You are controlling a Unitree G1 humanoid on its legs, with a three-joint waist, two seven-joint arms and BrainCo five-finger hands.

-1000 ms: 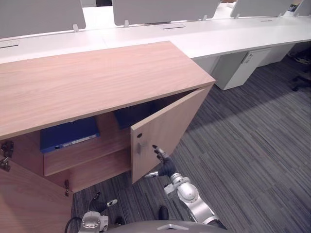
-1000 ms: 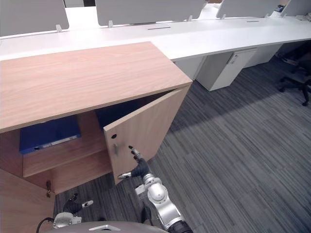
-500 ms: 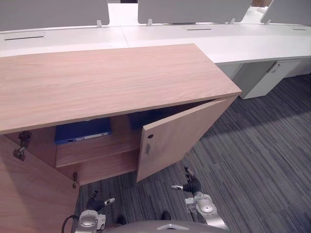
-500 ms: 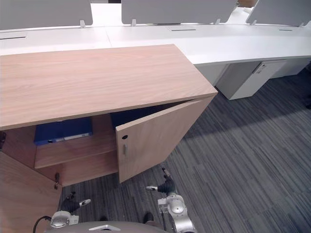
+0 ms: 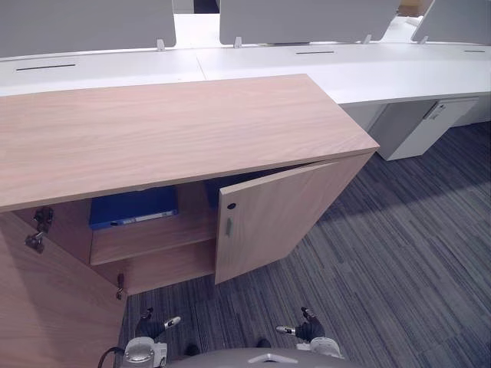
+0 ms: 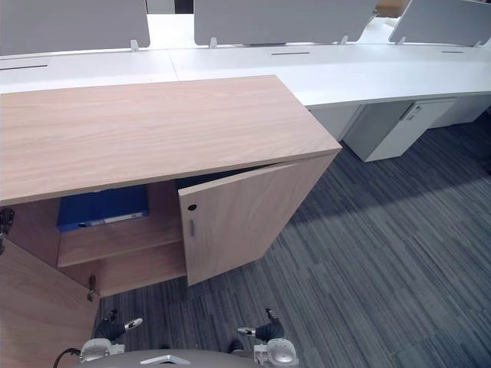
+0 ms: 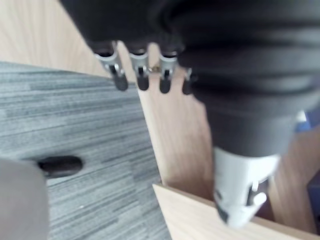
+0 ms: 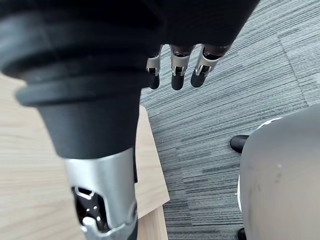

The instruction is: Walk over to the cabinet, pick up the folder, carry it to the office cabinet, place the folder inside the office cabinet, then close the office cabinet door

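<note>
I find the blue folder lying flat on the upper shelf inside the office cabinet, towards its left half and in plain sight through the open side. A second dark blue item lies just beside it on the same level, largely screened by the right door. That door stands ajar, swung partway out, with a small handle near its free edge. The left door is swung wide open.

Neither hand touches the folder or the cabinet. The left hand hangs low in front of the open side, fingers loose and holding nothing. The right hand hangs low in front of the ajar door, well short of it, fingers likewise loose and empty.

Grey carpet covers the floor. White desks with grey screens run behind the cabinet.
</note>
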